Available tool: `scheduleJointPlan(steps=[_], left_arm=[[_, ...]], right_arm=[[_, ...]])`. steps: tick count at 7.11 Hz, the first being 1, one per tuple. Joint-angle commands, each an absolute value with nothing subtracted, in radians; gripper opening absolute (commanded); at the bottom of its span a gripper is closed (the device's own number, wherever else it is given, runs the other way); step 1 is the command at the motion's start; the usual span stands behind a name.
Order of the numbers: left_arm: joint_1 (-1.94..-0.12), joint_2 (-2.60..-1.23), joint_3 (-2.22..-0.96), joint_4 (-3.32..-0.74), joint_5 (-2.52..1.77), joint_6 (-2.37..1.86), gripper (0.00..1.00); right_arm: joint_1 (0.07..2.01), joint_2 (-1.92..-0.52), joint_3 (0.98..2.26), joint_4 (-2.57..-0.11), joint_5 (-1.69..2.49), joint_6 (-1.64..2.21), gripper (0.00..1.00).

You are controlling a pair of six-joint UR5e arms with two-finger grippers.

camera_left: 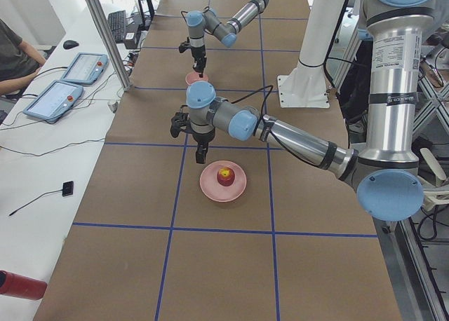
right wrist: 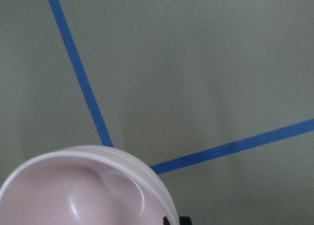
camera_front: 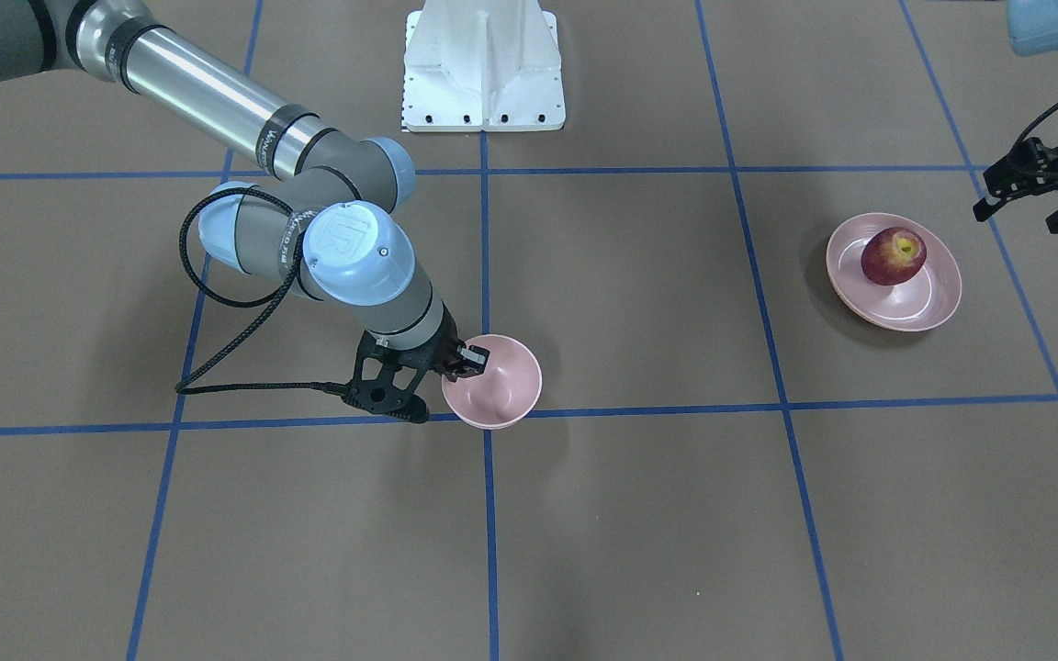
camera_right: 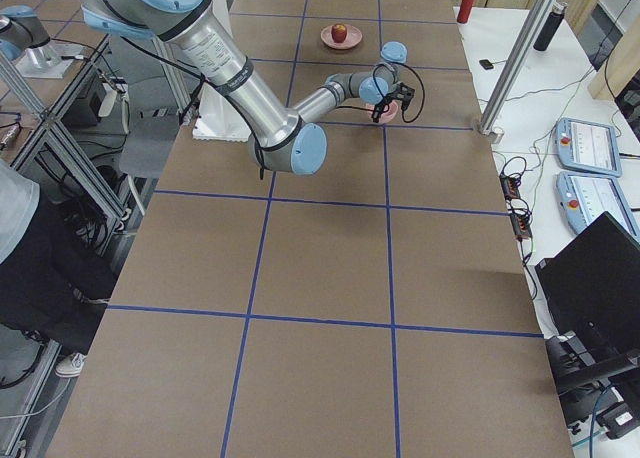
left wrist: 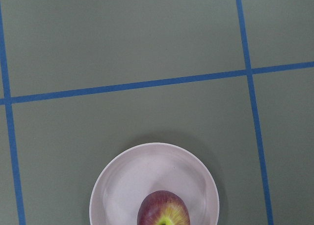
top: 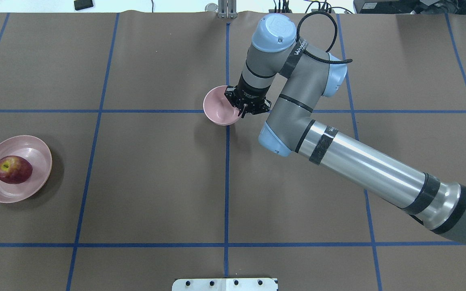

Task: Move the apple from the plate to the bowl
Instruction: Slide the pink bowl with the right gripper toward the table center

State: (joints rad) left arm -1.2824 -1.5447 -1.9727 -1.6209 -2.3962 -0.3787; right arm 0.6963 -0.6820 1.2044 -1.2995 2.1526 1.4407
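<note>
From the front, the right gripper (camera_front: 467, 360) pinched the rim of the bowl (camera_front: 501, 390), one finger inside. The apple (camera_front: 894, 256) sat on the plate (camera_front: 928, 308), well apart from the bowl, with the left gripper (camera_front: 1029, 197) near it, its fingers wide open. Overhead caught only the right arm (top: 358, 161), with the bowl where two blue tape lines (top: 156, 111) met, and the left wrist camera looked down on the apple's yellow stem end.

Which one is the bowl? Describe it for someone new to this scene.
On the brown table, find the crossing of blue tape lines where the right gripper reaches down. The bowl sits there: small, deep, pale pink and empty, unlike the wider, shallow plate holding the apple.
</note>
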Motion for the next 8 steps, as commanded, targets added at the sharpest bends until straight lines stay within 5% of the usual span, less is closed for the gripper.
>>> scheduleJointPlan(steps=[1,3,4,5,7,8], left_arm=[[-1.282,-1.545,-1.971,-1.620,-2.396,-0.380,0.98],[-1.282,-1.545,-1.964,-1.621,-2.396,-0.380,0.98],[-1.282,-1.545,-1.963,-1.621,-2.396,-0.380,0.98],[-1.282,-1.545,-1.963,-1.621,-2.395,-0.380,0.98],[-1.281,-1.545,-1.962,-1.621,-2.391,-0.405,0.98],[-1.260,-1.523,-1.965,-1.647,-2.335,-0.428,0.98]], right_arm=[[0.684,-0.684,1.204,-1.299,2.151,1.440,0.00],[0.684,-0.689,1.200,-1.299,2.152,1.440,0.00],[0.684,-0.695,1.201,-1.298,2.154,1.433,0.27],[0.684,-0.695,1.203,-1.296,2.154,1.442,0.99],[0.728,-0.709,1.247,-1.299,2.190,1.433,1.00],[0.823,-0.847,1.387,-1.301,2.344,1.411,1.00]])
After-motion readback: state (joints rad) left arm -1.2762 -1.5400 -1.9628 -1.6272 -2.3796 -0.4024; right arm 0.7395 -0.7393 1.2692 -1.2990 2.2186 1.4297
